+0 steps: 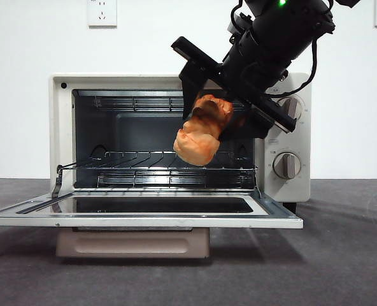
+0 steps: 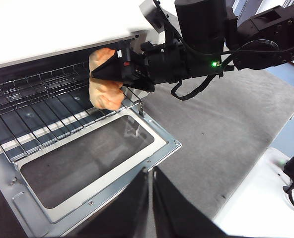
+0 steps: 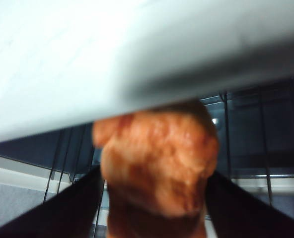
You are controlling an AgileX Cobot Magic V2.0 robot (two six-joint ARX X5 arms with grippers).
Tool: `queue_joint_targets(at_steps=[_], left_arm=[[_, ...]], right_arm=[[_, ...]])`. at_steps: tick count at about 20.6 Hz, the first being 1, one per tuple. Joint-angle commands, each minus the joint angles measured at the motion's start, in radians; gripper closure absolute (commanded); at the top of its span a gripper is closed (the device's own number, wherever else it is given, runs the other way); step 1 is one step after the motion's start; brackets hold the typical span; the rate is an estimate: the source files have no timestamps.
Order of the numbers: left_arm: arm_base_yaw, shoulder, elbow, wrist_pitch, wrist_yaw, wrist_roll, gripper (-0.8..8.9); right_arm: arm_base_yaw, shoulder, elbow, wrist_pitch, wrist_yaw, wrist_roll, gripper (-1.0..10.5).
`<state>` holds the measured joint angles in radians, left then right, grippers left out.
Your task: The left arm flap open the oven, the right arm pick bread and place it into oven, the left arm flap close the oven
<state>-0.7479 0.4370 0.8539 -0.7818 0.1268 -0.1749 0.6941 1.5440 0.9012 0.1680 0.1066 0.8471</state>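
The cream-white oven stands with its glass door flapped down flat. My right gripper is partly open around the golden-orange bread, holding it at the oven's mouth just above the wire rack. In the left wrist view the bread hangs over the rack's front edge, and in the right wrist view the bread fills the space between the jaws under the oven's top edge. My left gripper hovers shut and empty above the door's outer edge.
Two grey-brown knobs sit on the oven's right panel behind the right arm. A grey mat covers the table right of the oven. A white wall with outlets stands behind.
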Motion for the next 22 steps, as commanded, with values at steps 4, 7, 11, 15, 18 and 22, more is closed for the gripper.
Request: queue_joint_targets(at_steps=[4,7,11,15,18,22], left_arm=[[-0.008,0.0,0.011,0.009,-0.003,-0.002,7.97],[-0.008,0.0,0.011,0.009,-0.003,-0.002,7.97],[-0.008,0.0,0.011,0.005,-0.003,0.006,7.97],[-0.008,0.0,0.011,-0.031,-0.053,0.013,7.97],[-0.008,0.0,0.011,-0.052,-0.116,0.012,7.97],[-0.006,0.002,0.011,-0.053,-0.134,-0.022,7.97]], right_arm=[[0.011,0.018,0.016,0.01,0.001,0.011,5.1],[0.016,0.018,0.016,0.01,-0.01,0.01,5.1],[0.02,0.015,0.016,0.01,-0.056,0.01,5.1],[0.032,-0.018,0.016,-0.017,-0.08,0.004,5.1],[0.044,-0.08,0.016,-0.09,-0.081,-0.03,5.1],[0.057,-0.219,0.016,-0.285,-0.092,-0.111,5.1]])
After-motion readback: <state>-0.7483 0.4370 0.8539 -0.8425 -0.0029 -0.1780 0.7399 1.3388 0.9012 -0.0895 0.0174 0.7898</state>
